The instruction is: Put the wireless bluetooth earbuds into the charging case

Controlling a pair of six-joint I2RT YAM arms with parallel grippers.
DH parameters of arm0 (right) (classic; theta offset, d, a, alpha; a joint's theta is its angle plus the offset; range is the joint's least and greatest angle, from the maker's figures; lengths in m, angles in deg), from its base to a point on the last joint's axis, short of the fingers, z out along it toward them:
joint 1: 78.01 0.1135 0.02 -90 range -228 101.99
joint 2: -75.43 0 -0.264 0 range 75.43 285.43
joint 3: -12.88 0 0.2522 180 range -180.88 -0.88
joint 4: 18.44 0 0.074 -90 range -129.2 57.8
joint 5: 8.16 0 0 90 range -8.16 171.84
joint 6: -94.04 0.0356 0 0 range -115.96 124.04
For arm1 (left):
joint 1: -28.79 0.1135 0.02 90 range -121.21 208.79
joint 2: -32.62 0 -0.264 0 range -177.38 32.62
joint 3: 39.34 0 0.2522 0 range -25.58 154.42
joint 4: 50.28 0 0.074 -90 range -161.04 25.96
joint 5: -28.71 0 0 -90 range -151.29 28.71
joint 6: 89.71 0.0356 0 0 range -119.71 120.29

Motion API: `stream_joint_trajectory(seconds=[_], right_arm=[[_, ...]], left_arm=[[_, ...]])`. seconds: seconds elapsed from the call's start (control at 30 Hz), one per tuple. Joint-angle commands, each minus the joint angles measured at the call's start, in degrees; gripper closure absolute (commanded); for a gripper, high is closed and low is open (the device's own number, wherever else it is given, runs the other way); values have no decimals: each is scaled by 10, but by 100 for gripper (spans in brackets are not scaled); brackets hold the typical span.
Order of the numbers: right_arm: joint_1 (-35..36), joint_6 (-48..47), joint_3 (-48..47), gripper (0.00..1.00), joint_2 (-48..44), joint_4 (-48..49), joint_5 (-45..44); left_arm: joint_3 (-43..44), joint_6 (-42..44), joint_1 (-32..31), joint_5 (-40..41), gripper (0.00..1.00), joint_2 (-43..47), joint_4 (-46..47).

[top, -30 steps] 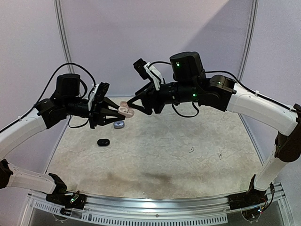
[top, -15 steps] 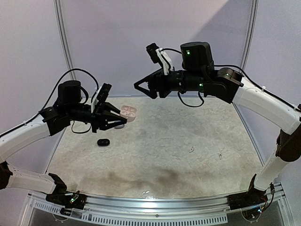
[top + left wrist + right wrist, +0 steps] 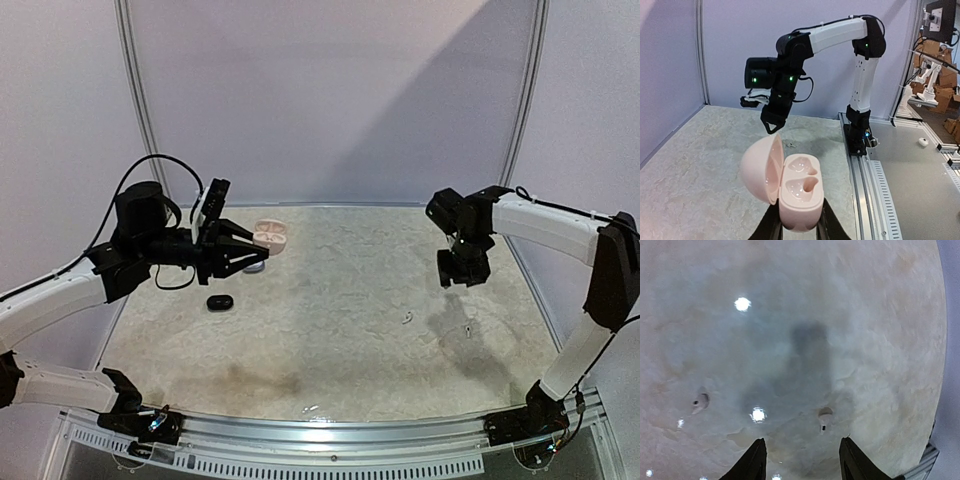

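hovering above the right side of the table [image 3: 330, 350], the right gripper [image 3: 462, 272] is pointing down in the top view. a pale earbud [image 3: 408, 319] is lying loose on the table, a little nearer the front edge. near the back left corner, the left gripper [image 3: 248, 262] is holding the pink charging case [image 3: 270, 236] off the table, and a black case [image 3: 220, 301] is lying on the table close by.

looking through the left wrist camera, the left gripper is clenching the base of the pink charging case, with the lid swinging open to the left. both wells are showing empty.

looking through the right wrist camera, the right gripper is standing released, its fingers [image 3: 756, 460] spread with nothing between them. the closer earbud [image 3: 824, 419] is lying just ahead of the gap, slightly toward the right finger. the other earbud [image 3: 700, 401] is lying well off to the left.

judging from this, the step in hand is picking a bud. doing it well is probably meaning centring the gap over the closer earbud, descending straight, and closing low and gently, since so small a piece is likely slipping out sideways. the case is likely needing steady holding meanwhile.
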Motion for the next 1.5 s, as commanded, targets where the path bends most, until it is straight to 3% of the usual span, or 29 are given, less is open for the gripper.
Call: stream_joint_trajectory(seconds=[0.0,0.13,0.53,1.47], right_arm=[[-22,34,34,53,22,-45,-7],[-39,16,59,60,64,-37,9],[-64,-2,115,62,102,19,30],[-81,-21,182,90,84,106,112]], left_arm=[[-14,-10,8,10,100,15,23],[-18,-7,14,10,100,19,22],[-19,-6,25,3,100,13,27],[-16,4,26,-2,100,12,22]])
